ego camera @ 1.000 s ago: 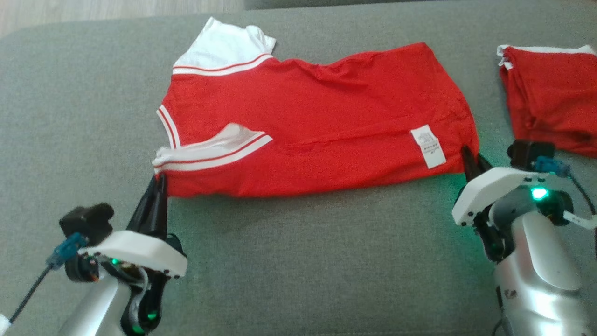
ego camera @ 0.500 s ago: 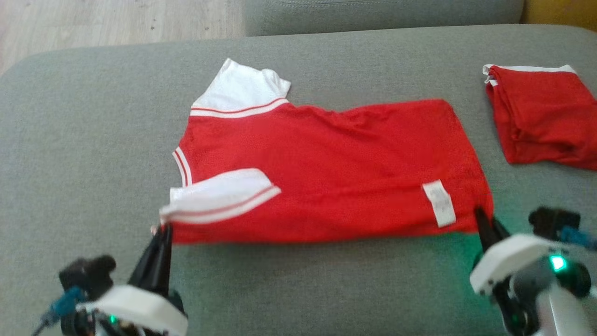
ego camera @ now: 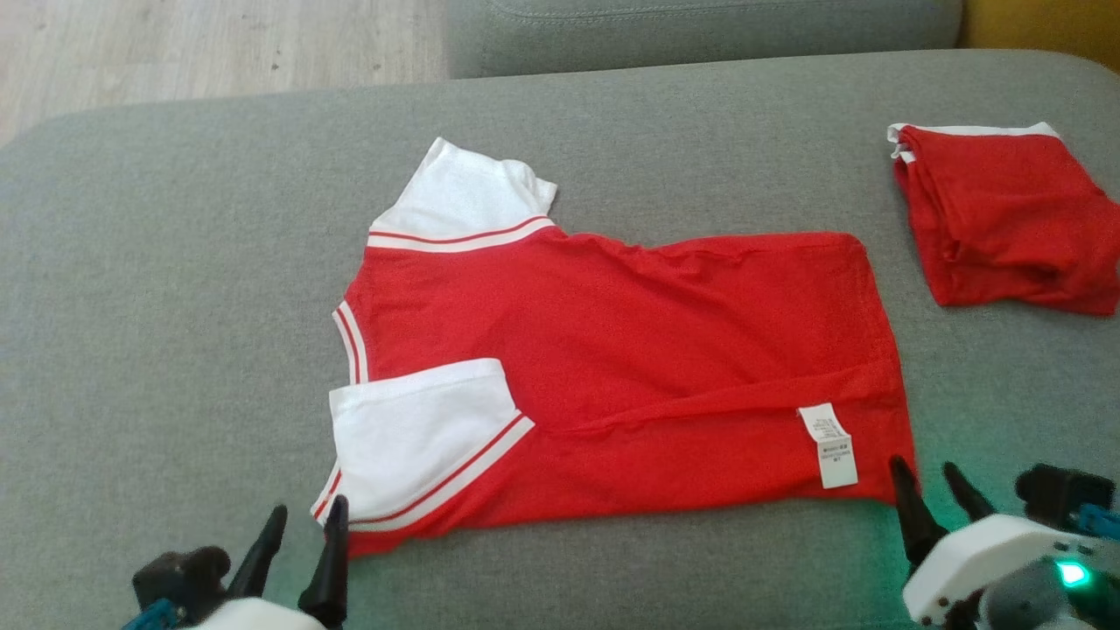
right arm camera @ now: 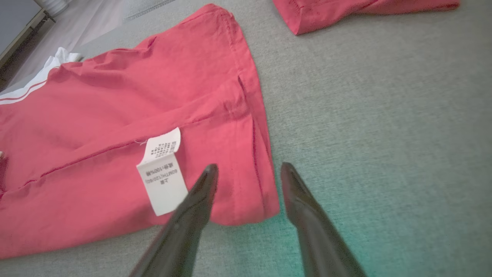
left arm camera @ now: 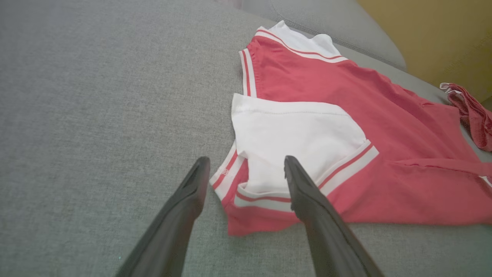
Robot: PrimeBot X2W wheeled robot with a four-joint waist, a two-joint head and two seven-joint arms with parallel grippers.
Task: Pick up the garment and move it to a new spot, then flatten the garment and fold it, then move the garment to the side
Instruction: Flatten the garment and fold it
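The garment (ego camera: 630,367) is a red T-shirt with white sleeves and striped trim, lying folded lengthwise on the grey cushion. A white sleeve (ego camera: 420,433) lies over its near left part and a white care label (ego camera: 827,444) shows near its right hem. My left gripper (ego camera: 306,521) stands open at the shirt's near left corner, with nothing between its fingers (left arm camera: 303,192). The right gripper (ego camera: 927,477) is open at the near right corner of the garment (right arm camera: 127,127), its fingertips (right arm camera: 209,177) apart on either side of the hem and holding nothing.
A second red garment (ego camera: 1006,219) lies folded at the far right of the grey cushion (ego camera: 157,280). Another cushion edge (ego camera: 700,26) and wooden floor (ego camera: 175,44) lie beyond. A yellow wall (left arm camera: 442,34) stands behind.
Both grippers have opened and let go of the garment's near corners. The near edge now lies flat on the cushion. The head camera has tilted, shifting the whole picture downward.
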